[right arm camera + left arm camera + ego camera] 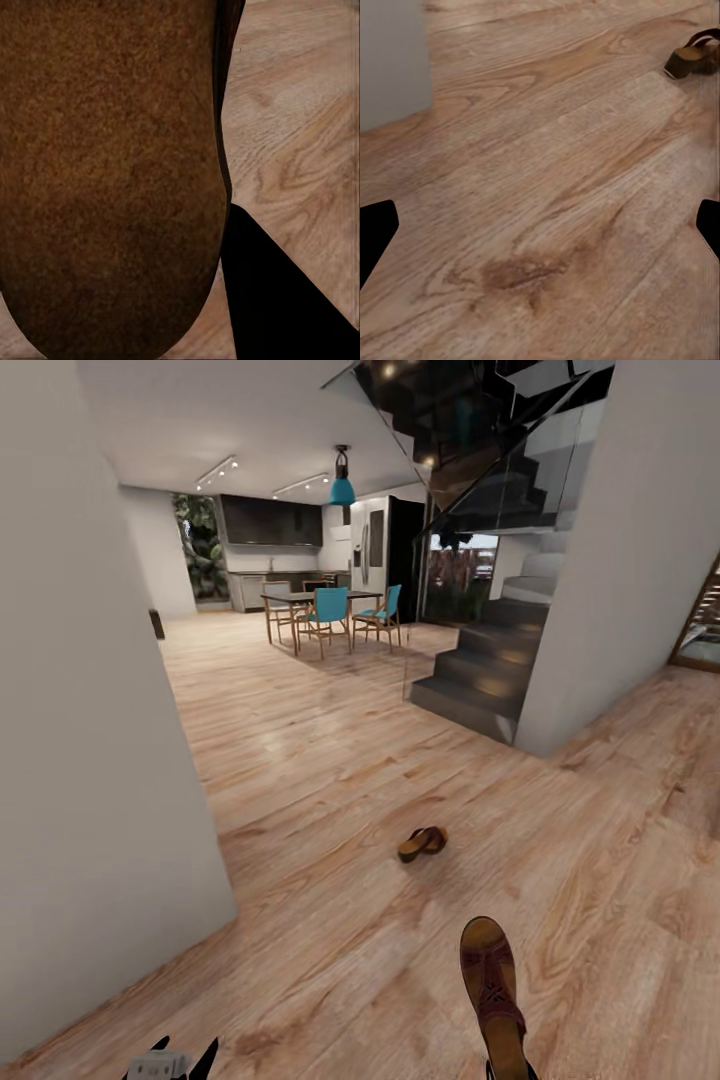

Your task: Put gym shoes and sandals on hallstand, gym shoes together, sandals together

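currently my right gripper (510, 1068) sits at the bottom edge of the head view with a sandal (493, 995) rising from it. the sandal's long axis runs away from me, nearly straight ahead with a slight lean to the left; its rounded far end points toward the open room, and its near end drops out of frame at the gripper. the insole and dark straps face up toward the head camera. in the right wrist view the sandal (112, 172) is pressed close to the camera as a broad brown surface, with one dark finger (270, 292) just beside its edge. the fingers appear closed on the near end of the sandal, though the contact itself is hidden at the frame edge.

the second sandal (423, 843) lies on the floor (330, 780) ahead of the held one, well apart from it, slightly to its left. its long axis runs crosswise to mine, left to right with the right end a little farther away. the left wrist view shows this second sandal (694, 56) at the far corner, on the planks.

my left gripper (170, 1063) hangs low at the bottom left of the head view, beside the grey wall (90, 710). its dark fingertips (376, 232) stand wide apart with bare floor (540, 195) between them, holding nothing.
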### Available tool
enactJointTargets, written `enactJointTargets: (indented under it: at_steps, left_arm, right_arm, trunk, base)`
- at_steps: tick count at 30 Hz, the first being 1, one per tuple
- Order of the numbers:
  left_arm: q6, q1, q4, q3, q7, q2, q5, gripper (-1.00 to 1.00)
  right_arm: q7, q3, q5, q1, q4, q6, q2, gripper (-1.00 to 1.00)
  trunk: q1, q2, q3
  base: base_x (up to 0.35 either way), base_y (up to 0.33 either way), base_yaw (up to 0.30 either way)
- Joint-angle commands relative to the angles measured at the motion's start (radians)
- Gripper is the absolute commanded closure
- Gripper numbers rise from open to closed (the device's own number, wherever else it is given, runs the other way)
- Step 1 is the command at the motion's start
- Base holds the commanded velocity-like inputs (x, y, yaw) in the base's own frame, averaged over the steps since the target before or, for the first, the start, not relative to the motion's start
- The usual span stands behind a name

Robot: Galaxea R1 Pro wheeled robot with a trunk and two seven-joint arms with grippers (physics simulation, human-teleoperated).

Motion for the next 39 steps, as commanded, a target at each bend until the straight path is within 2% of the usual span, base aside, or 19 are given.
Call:
enactJointTargets:
  at_steps: [1,7,14,20,25,32,39]
  left_arm:
    - [0.002,0.0,0.001,0.002,-0.01,0.0,0.009,-1.0]
    - [0.002,0.0,0.001,0.002,-0.01,0.0,0.009,-1.0]
    - [0.0,0.0,0.0,0.0,-0.01,0.0,0.01,-1.0]
    - [0.0,0.0,0.001,0.001,-0.01,0.0,0.01,-1.0]
    - [0.0,0.0,0.0,0.001,-0.01,0.0,0.01,-1.0]
    - [0.0,0.0,0.001,0.0,-0.01,0.0,0.009,-1.0]
    - [0.0,0.0,0.001,-0.001,-0.01,-0.001,0.009,-1.0]
  right_arm:
    - [-0.008,0.005,0.001,0.0,-0.001,0.0,-0.001,1.0]
    - [-0.008,0.005,-0.003,0.0,0.002,0.0,-0.001,1.0]
    - [-0.008,0.002,-0.081,0.0,-0.001,0.0,-0.003,1.0]
    - [-0.008,0.0,-0.096,0.0,-0.005,0.0,-0.006,1.0]
    - [-0.009,0.0,-0.124,0.0,-0.008,0.0,-0.006,1.0]
    - [-0.009,0.0,-0.127,0.0,-0.006,0.0,-0.006,1.0]
    - [-0.009,0.002,-0.127,0.0,-0.003,0.0,-0.006,1.0]
  trunk:
    - [0.0,0.0,-0.001]
    - [0.0,0.0,-0.001]
    - [0.0,0.0,-0.001]
    - [0.0,0.0,-0.001]
    - [0.0,0.0,-0.001]
    - [0.0,0.0,-0.001]
    - [0.0,0.0,-0.001]
  base:
    - [0.0,0.0,-0.3]
    - [0.0,0.0,-0.3]
    - [0.0,0.0,-0.3]
    - [0.0,0.0,-0.3]
    - [0.0,0.0,-0.3]
    - [0.028,0.069,-0.3]
    - [0.093,0.27,-0.3]
